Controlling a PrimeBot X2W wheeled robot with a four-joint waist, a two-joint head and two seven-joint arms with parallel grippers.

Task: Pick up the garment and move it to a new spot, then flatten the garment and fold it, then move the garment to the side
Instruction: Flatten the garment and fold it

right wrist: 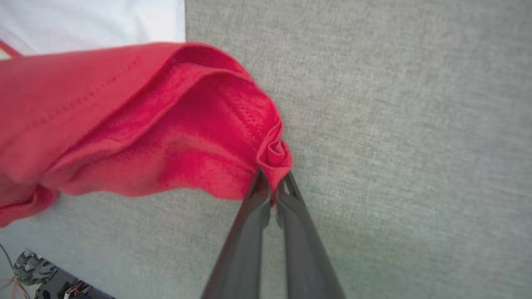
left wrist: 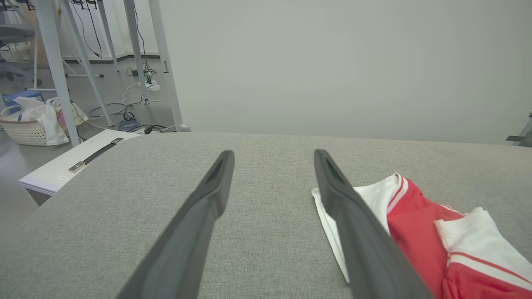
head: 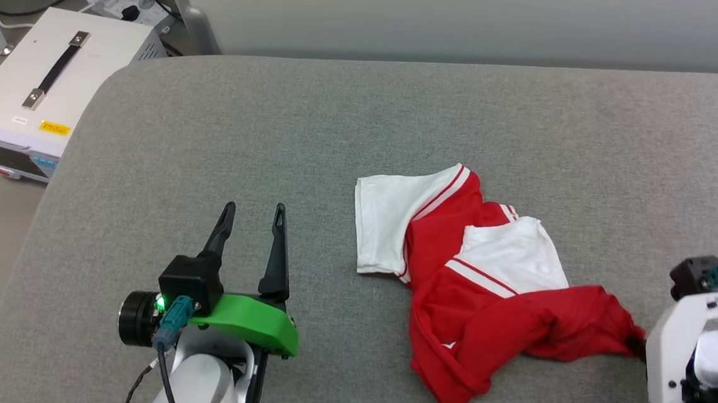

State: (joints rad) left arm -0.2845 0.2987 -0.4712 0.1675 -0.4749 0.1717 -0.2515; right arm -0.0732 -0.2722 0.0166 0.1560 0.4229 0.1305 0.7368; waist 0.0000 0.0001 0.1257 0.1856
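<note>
The garment (head: 485, 287) lies crumpled on the grey padded table (head: 328, 121), red with white sleeves edged in red stripes; its numerals are hidden in the folds. My right gripper (right wrist: 272, 176) is shut on a bunched red edge of the garment (right wrist: 166, 124) at its right end, at the lower right of the head view, where the fabric hides the fingertips. My left gripper (head: 254, 214) stands open to the left of the garment, nothing between its fingers. In the left wrist view the left gripper (left wrist: 274, 154) points across the table with a white sleeve of the garment (left wrist: 415, 216) just right of it.
A white case with a black handle (head: 50, 77) stands on the floor off the table's far left corner. A pale wall (head: 478, 10) runs behind the table. Table legs, cables and a laundry basket (left wrist: 29, 124) lie beyond the left edge.
</note>
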